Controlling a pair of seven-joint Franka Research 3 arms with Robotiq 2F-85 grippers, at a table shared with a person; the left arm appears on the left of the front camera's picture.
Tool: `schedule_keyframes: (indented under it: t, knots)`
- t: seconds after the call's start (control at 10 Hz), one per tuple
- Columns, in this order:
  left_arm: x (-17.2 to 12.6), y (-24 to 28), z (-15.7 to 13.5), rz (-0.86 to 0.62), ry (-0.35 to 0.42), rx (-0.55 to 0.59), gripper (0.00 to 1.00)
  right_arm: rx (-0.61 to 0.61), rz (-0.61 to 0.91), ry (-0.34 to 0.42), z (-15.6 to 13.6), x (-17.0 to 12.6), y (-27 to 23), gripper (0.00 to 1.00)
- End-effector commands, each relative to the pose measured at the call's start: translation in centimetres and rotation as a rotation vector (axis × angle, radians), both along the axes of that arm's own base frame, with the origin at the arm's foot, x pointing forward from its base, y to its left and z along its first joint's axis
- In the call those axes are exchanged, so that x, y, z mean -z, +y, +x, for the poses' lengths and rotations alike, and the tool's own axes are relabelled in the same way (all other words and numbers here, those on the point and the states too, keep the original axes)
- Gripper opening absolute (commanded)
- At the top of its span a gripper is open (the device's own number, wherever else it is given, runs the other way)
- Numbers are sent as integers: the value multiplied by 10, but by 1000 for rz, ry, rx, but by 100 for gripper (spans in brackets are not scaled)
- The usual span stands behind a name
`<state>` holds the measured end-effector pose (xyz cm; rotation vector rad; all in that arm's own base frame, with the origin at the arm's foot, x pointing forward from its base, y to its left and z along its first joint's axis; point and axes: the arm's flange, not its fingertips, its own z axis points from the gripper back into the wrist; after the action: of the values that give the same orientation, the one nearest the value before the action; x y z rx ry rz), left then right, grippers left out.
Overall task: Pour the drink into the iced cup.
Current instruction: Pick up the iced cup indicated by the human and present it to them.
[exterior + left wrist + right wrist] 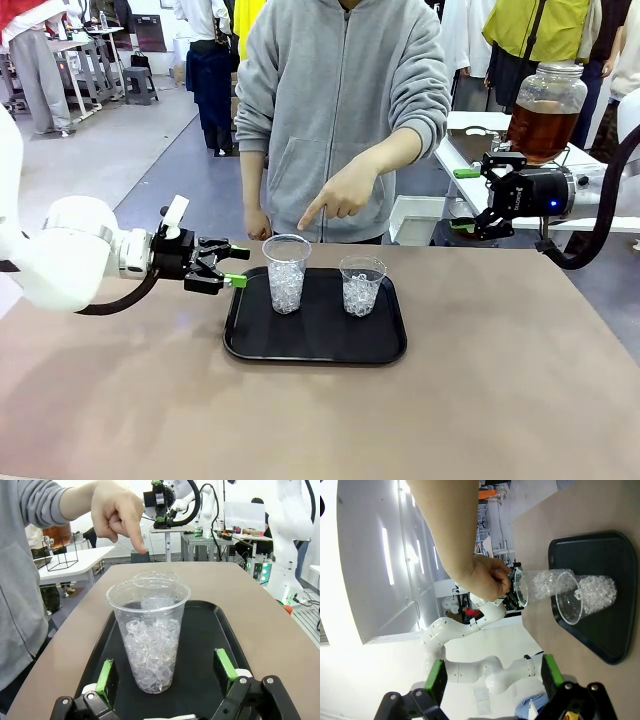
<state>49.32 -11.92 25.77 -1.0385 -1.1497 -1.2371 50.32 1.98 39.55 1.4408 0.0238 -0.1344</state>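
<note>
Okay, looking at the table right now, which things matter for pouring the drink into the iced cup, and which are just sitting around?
For the job:
drink in the dispenser jar; taller iced cup, which the person's hand points at; open left gripper facing it.

Probably just lying about:
shorter iced cup; black tray under both cups.

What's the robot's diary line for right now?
left gripper: open, facing tall iced cup | right gripper: open, near drink jar | person's hand: pointing at that cup | pour: not begun
</note>
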Motion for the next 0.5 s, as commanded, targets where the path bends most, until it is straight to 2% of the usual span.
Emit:
schedule_keyframes:
  t: [0.0, 0.4]
  knots:
    - [2, -5, 2, 2, 7, 10, 100, 6, -3, -1, 0, -1, 0, 100]
    - [13, -24, 7, -4, 27, 37, 100, 6, -3, -1, 0, -1, 0, 100]
